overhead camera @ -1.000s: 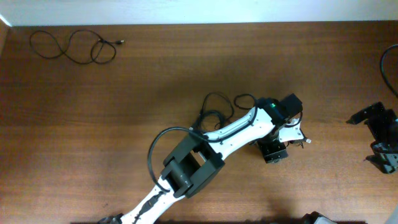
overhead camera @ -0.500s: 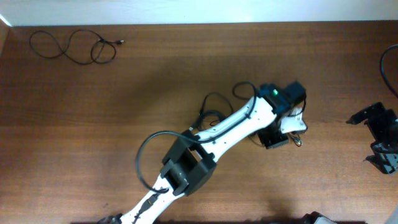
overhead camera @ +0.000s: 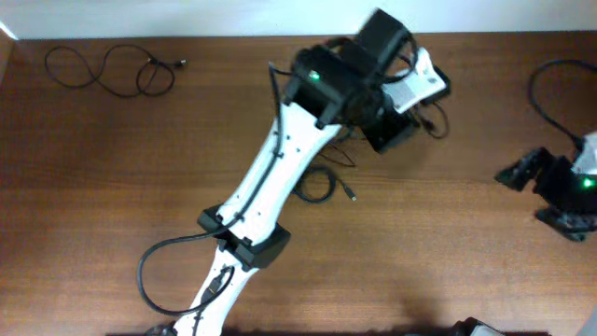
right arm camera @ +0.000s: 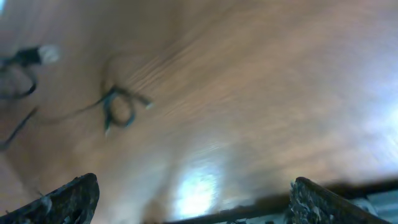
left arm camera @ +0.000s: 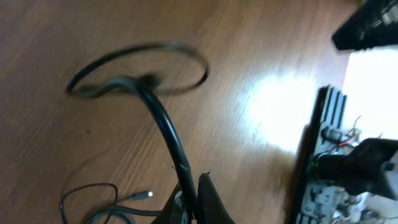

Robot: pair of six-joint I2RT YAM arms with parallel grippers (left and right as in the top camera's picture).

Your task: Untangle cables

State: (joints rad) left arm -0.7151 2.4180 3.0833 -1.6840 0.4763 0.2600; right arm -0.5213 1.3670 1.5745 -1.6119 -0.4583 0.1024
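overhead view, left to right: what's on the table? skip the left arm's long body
Loose thin black cable loops → small black cable coil with a plug end → left gripper, shut on a black cable strand → black right arm.

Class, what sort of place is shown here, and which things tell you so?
Probably a robotics lab bench: a white robot arm and a second arm work at a wooden table, with thin black cables lying on it.
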